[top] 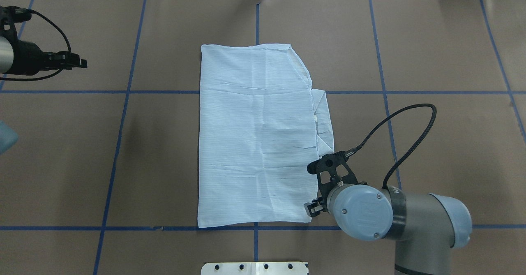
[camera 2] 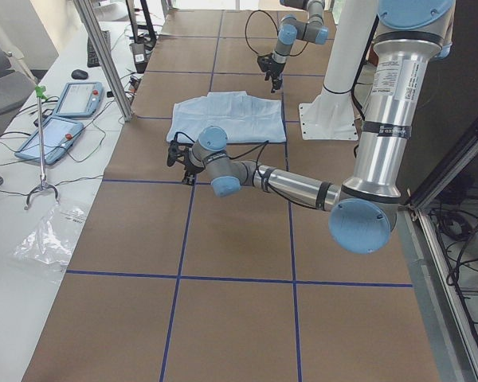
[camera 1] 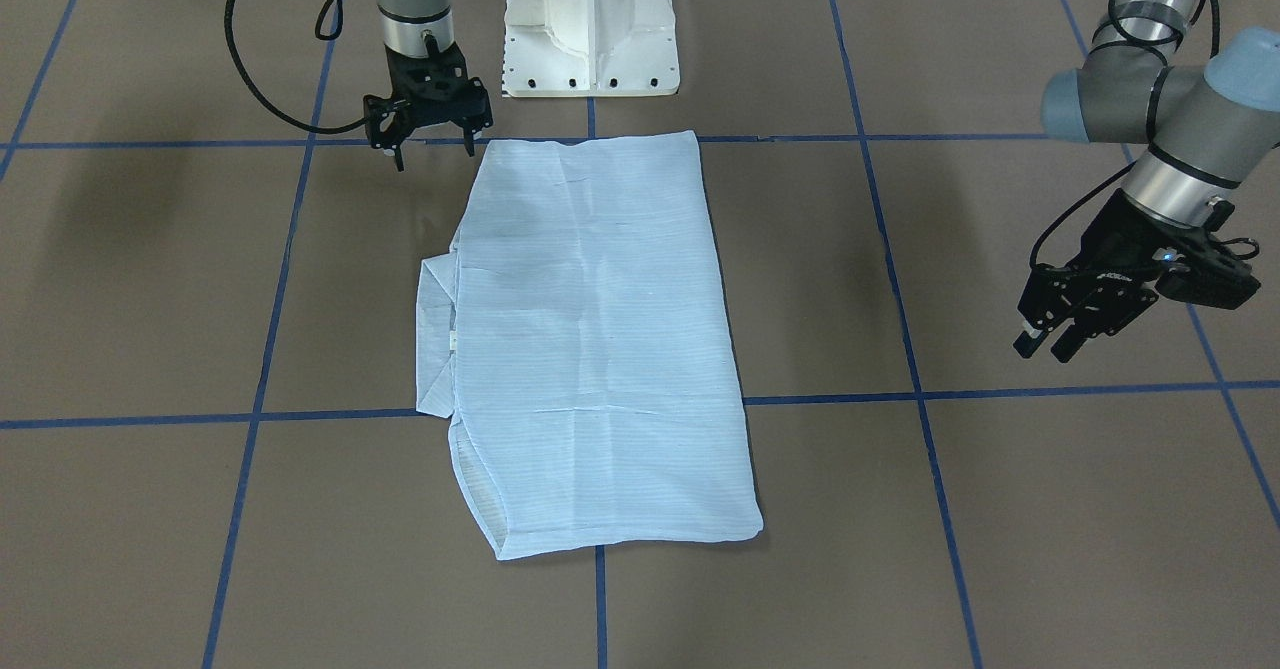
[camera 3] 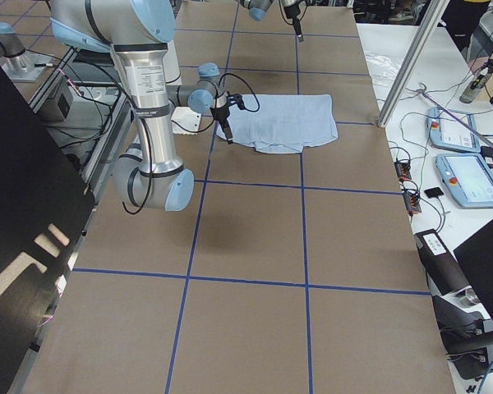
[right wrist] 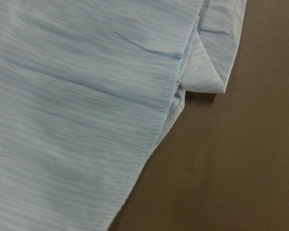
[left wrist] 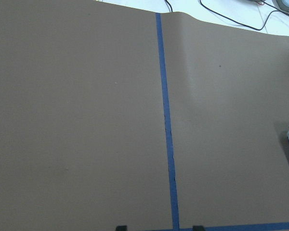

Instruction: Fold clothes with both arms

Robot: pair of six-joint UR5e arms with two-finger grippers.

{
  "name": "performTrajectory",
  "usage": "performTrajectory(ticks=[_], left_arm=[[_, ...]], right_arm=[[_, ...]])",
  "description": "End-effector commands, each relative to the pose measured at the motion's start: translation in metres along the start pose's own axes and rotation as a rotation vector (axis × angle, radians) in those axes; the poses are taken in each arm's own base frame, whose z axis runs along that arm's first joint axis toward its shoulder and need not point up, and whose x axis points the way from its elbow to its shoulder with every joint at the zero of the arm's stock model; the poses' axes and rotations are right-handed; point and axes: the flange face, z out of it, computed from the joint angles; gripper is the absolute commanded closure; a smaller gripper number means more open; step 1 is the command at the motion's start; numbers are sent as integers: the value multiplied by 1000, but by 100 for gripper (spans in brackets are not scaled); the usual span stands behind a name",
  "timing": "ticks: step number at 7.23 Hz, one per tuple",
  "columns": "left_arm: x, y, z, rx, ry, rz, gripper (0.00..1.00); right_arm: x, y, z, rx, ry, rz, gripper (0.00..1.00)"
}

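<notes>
The pale-blue shirt (camera 1: 600,349) lies flat in the middle of the table, folded into a long rectangle (top: 254,135). A sleeve (top: 322,119) sticks out on the robot's right side. My right gripper (top: 311,188) hovers open over the shirt's corner nearest the robot on that side (camera 1: 434,152), its fingers apart and holding nothing. The right wrist view shows the shirt's hemmed edge (right wrist: 86,96) and a sleeve end (right wrist: 216,53) close below. My left gripper (camera 1: 1045,344) hangs open far out to the robot's left, well clear of the shirt, over bare brown table (left wrist: 86,120).
The robot's white pedestal base (camera 1: 590,29) stands at the table's robot side. Blue tape lines (top: 123,92) grid the brown surface. Along the far side runs a white bench with tablets (camera 2: 60,111) and cables, fronted by a metal post (camera 2: 103,56).
</notes>
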Motion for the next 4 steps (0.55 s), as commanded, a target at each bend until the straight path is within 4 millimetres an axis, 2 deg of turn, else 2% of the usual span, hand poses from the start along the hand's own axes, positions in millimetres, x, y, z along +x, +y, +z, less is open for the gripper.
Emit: performTrajectory(ticks=[1,3,4], left_arm=[[-2,1,2,-4,-3,0,45],[-3,1,2,-6,-5,-1,45],[-1,1,1,-4,-2,1,45]], right_arm=[[-44,14,-17,-30,-76,409,0],[-52,15,-17,-50,-88,781,1],[-56,14,-11,-56,-116,994,1]])
